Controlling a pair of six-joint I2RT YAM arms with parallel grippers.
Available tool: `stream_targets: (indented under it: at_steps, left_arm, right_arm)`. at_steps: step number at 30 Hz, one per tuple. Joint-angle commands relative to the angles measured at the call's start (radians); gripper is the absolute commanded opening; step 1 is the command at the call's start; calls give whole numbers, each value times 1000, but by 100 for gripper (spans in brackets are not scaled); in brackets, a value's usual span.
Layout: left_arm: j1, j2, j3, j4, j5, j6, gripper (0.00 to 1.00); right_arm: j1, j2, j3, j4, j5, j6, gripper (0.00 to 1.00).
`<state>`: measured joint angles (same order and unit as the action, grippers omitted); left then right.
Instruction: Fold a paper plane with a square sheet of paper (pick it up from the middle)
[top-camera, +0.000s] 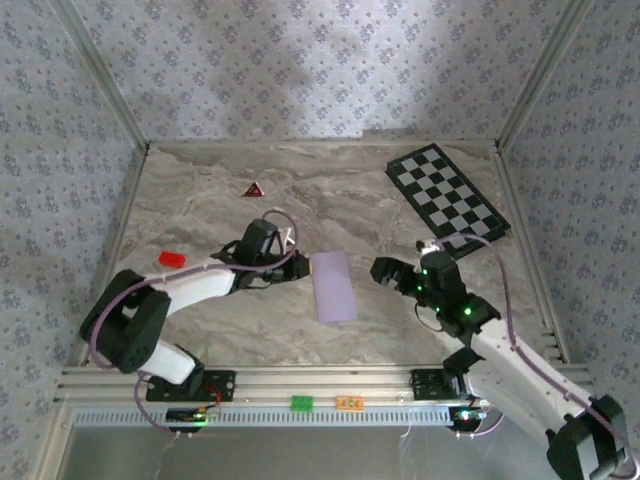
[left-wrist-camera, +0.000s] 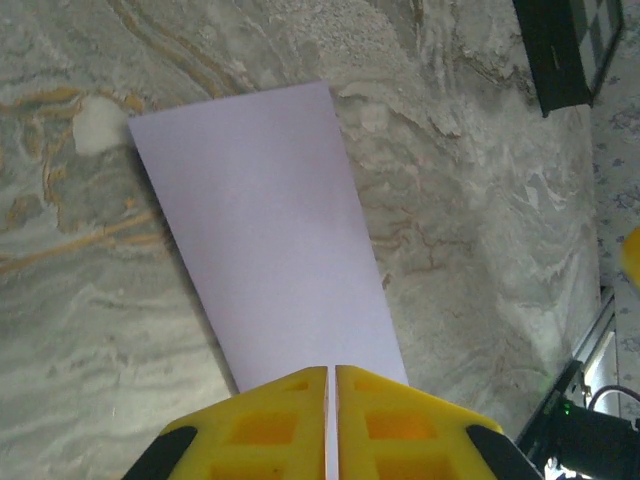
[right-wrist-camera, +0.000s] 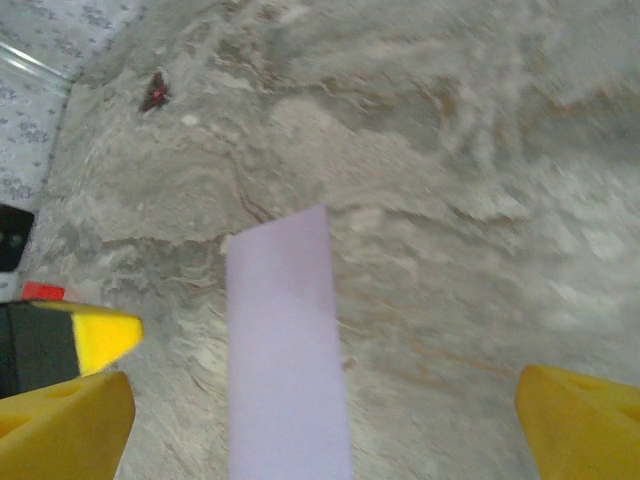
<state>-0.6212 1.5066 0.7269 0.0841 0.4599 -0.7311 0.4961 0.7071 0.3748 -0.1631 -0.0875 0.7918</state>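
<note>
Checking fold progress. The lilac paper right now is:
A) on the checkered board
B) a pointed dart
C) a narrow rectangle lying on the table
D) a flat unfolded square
C: the lilac paper is a long narrow rectangle lying on the marble table, square-ended with no pointed nose, and well apart from the checkered board.
</note>
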Motion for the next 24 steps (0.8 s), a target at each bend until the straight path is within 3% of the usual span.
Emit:
stream_targets:
  at_steps: [1, 7, 11, 19, 24]
  left_arm:
    - [16, 71, 79, -24, 35, 5, 13]
    - [31, 181, 193, -68, 45, 13, 15]
    - [41, 255, 264, -102, 69, 22, 12]
    - [61, 325, 330, -152, 110, 46, 10]
    - [64, 350, 354, -145, 123, 42, 10]
  right_arm:
    - [-42, -28, -39, 40, -114, 74, 99]
    - [-14, 11, -70, -13, -161, 129, 83]
    - [36, 36, -89, -14, -136, 186, 76]
    - [123, 51, -96, -30, -62, 223, 73]
    - [131, 98, -98, 24, -84, 222, 70]
